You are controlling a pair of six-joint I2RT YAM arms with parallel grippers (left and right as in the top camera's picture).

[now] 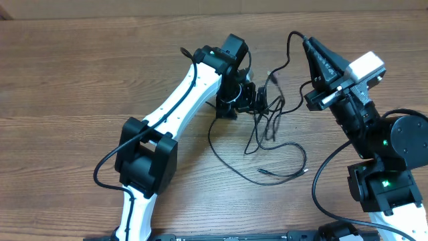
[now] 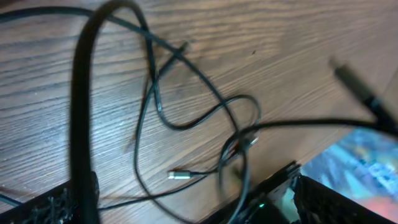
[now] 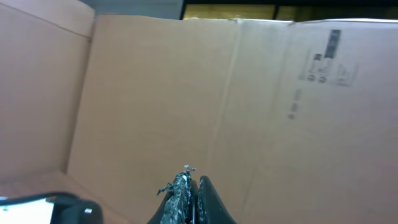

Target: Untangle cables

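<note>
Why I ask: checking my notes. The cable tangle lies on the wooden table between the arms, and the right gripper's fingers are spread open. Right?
No: the right gripper is shut, as the right wrist view shows. The cables do lie on the table.

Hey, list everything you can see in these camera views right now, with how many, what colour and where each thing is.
Brown wooden table: one, brown, under everything.
Thin flexible cables: a few, number unclear in the tangle, black, table centre between the arms.
Small silvery-tipped plugs: at least two, silver, lying on the wood at cable ends.
Cardboard panels: number unclear, brown with a printed label, filling the right wrist view.
Left arm: one, white with black joints, reaching to the tangle.
Left gripper: one, black, open over the tangle.
Right arm: one, mostly black, right edge.
Right gripper: one, black, shut, a cable running from its tip.
</note>
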